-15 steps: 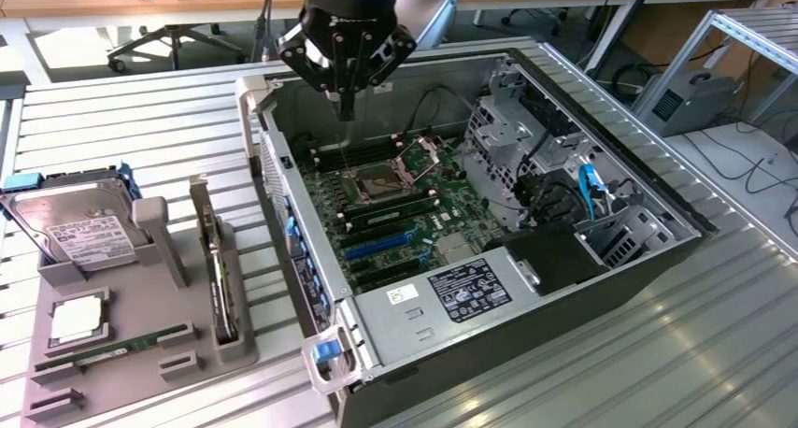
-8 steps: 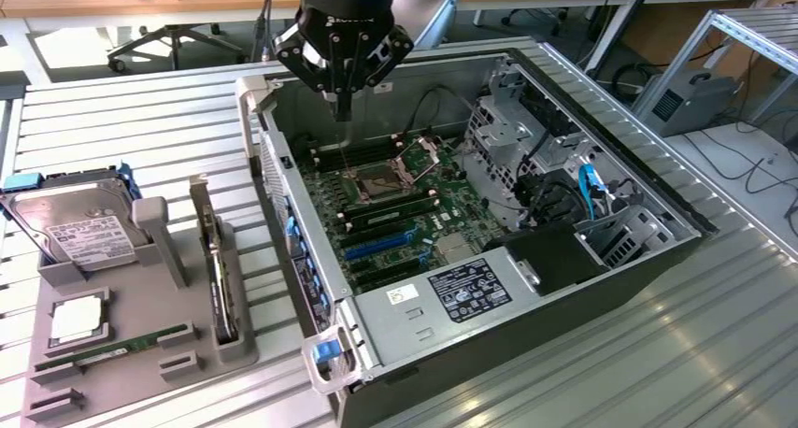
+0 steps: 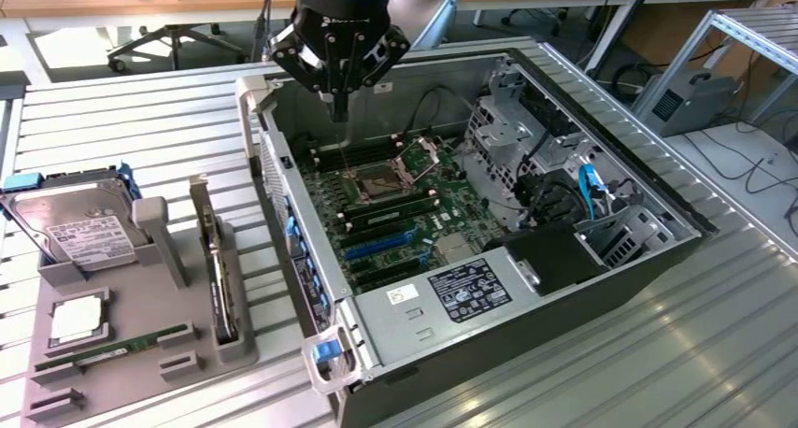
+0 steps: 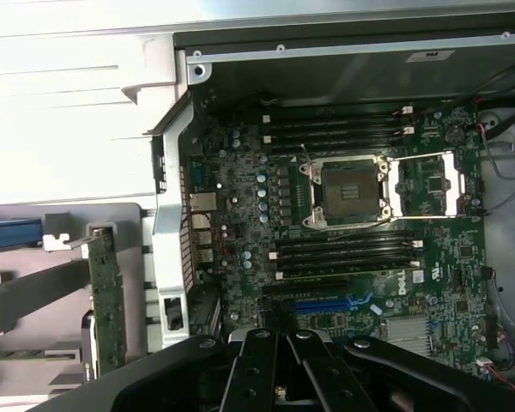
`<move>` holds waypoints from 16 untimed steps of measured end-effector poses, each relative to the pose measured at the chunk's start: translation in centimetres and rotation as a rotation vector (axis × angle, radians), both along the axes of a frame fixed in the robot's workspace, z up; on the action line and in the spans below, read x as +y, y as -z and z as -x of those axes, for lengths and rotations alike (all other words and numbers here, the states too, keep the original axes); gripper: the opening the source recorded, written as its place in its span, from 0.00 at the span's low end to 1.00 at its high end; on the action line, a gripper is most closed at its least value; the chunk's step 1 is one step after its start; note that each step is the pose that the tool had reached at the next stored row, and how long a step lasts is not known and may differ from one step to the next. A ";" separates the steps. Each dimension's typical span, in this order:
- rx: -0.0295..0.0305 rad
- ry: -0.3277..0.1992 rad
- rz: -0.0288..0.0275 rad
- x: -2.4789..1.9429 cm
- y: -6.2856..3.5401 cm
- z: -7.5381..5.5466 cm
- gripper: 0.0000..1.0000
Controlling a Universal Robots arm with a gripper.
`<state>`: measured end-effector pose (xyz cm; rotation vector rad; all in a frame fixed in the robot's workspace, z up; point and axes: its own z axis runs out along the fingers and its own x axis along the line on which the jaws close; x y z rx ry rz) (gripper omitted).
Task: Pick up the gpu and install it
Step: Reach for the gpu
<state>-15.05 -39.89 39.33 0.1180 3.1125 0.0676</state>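
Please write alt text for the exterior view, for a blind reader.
A shut gripper hangs empty above the motherboard in an open computer case. The gpu stands on edge in a grey holder at the exterior view's left.

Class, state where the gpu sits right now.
In the exterior view, the gpu stands on edge in the grey holder on the left, between the hard drive and the open case.

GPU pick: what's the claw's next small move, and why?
Probably move the claw sideways toward the exterior view's left, to above the gpu. The claw hangs shut and empty over the motherboard inside the open case. The gpu stands on edge in the gray holder outside the case, untouched.
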 end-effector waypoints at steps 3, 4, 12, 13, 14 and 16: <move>-0.0001 0.000 -0.0001 0.00 0.00 0.2 0.11; 0.0000 0.000 -0.0001 0.00 0.00 0.3 0.11; 0.0000 0.000 0.0000 0.00 0.00 0.7 0.11; -0.0001 0.000 0.0000 0.00 0.00 0.7 0.11; -0.0001 0.000 -0.0001 0.00 0.00 0.7 0.11; -0.0001 0.000 -0.0001 0.00 0.00 0.8 0.11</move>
